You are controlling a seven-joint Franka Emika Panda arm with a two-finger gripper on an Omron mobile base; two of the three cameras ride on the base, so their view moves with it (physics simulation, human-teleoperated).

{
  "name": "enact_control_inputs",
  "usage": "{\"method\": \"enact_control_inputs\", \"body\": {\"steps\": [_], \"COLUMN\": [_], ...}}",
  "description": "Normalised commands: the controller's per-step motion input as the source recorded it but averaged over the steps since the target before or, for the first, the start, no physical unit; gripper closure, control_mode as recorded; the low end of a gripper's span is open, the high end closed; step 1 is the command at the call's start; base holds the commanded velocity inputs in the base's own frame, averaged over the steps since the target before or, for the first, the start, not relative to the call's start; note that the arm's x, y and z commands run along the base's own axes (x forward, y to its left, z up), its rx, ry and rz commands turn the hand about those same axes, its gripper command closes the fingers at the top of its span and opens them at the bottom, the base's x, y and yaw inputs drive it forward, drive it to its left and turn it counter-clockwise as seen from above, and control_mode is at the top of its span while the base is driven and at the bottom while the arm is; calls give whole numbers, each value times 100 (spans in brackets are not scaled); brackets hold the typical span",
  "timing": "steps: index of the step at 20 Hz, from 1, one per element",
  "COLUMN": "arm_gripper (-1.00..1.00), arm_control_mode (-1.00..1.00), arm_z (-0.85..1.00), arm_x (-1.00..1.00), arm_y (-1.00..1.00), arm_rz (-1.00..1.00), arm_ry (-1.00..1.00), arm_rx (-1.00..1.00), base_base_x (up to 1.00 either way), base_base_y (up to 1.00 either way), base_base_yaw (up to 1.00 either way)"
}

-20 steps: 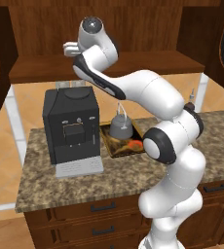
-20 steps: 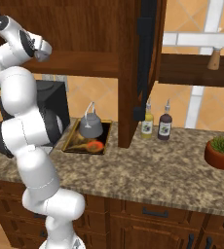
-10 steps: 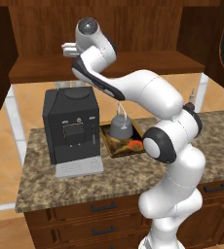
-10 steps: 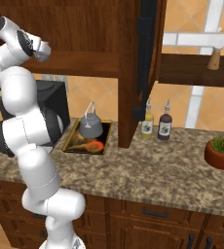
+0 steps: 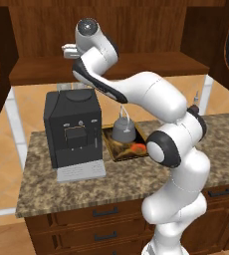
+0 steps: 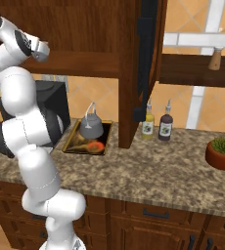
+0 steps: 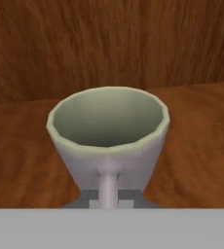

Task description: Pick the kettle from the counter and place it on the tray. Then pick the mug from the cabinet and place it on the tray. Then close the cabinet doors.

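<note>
In the hand view the mug (image 7: pixel 108 141) loses its base and the lower run of its handle at 6 o'clock behind the gripper (image 7: pixel 109 198), whose fingertips barely clear the bottom. In the left base view the arm covers the tray (image 5: pixel 111 145) at its 3 o'clock corner, and the orange thing (image 5: pixel 138 148) on it is too small to name

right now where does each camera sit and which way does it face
Left base view: behind the arm's left, looking forward and down at the brown-speckled granite counter; white arm rises lower right.
Right base view: behind its right, same counter; arm lower left.
Hand view: on the hand, facing the dark wooden cabinet's back panel, jaws shut on the grey-beige ceramic mug's handle.
Both base views share the squat dark-grey kettle on the gold-rimmed tray.
</note>
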Motion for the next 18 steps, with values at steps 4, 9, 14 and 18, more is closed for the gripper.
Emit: {"method": "enact_control_inputs", "body": {"steps": [4, 9, 14, 18], "arm_gripper": [100, 100, 100, 100], "arm_control_mode": [-100, -100, -100, -100], "arm_z": [0, 0, 4, 4], "arm_x": [-48, -57, -69, -78], "arm_y": [-3, -7, -21, -40], "arm_rz": [1, 4, 15, 28], "arm_ry": [-2, -3, -4, 0], "arm_rx": [0, 1, 0, 1], "base_base_x": [0, 0, 0, 0], "base_base_y": [0, 0, 0, 0], "base_base_yaw": [0, 0, 0, 0]}}
